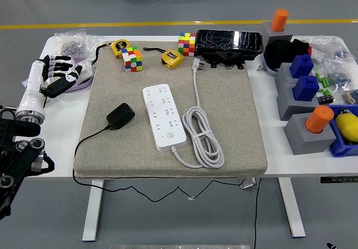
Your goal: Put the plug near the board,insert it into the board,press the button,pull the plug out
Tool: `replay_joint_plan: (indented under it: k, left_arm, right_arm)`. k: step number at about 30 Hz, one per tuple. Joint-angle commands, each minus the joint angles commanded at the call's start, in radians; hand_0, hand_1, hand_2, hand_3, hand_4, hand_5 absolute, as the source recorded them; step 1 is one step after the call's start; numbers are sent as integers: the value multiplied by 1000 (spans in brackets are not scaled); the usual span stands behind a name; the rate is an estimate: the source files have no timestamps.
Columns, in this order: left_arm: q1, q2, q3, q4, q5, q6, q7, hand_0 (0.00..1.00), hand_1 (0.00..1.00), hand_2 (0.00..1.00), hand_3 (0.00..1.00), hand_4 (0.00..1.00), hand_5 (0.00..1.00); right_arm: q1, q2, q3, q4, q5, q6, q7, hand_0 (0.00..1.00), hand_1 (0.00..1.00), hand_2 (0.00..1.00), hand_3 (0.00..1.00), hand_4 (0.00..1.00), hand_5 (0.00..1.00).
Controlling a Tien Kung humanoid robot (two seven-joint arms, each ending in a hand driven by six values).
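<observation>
Blue plastic bin (340, 144) at right edge held yellow object (349, 126); left hand (59, 75) spread, empty; black plug (120, 116) beside white power strip (164, 116).

light: bright, even | shadows: faint | glare: black wrapped box (229, 41) | focus: sharp
</observation>
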Motion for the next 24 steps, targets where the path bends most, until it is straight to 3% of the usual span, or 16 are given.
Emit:
replay_joint_plan:
  k: [24]
  left_arm:
    - [0,-1,12,-5,2,-5,8,509,604,546,583,781,285]
  right_arm:
    - [2,2,6,2,-3,1,0,545,646,667,566,908,429]
